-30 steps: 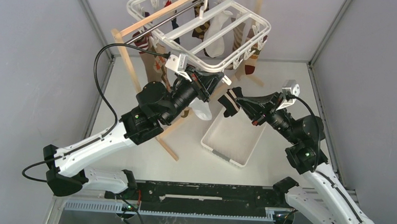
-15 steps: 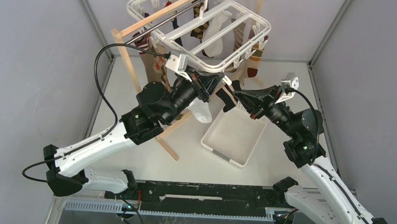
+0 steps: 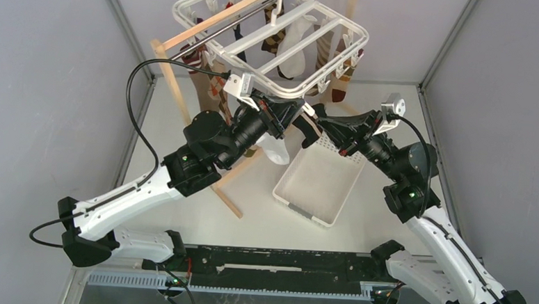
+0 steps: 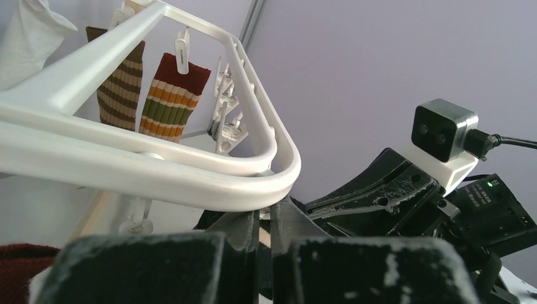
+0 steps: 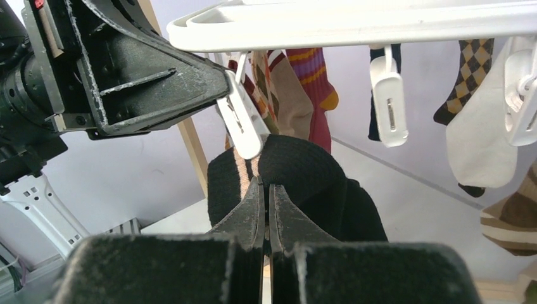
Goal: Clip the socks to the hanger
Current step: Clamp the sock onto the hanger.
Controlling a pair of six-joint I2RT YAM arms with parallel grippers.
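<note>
The white hanger hangs at the back with several socks clipped on, among them a white sock and striped socks. My left gripper is under the hanger's near corner, shut on the top of a white clip. My right gripper is shut on a black sock with pale stripes. It holds the sock's cuff right against the clip's lower end. The sock also shows in the top view. In the left wrist view my fingers stand nearly together.
A white slotted basket lies on the table below the two grippers. The wooden stand with its metal rod carries the hanger. Free clips hang along the hanger's near bar. Grey walls stand on both sides.
My right gripper has moved left and up with the black sock, until it meets the clip in my left gripper. The left arm has stayed still.
</note>
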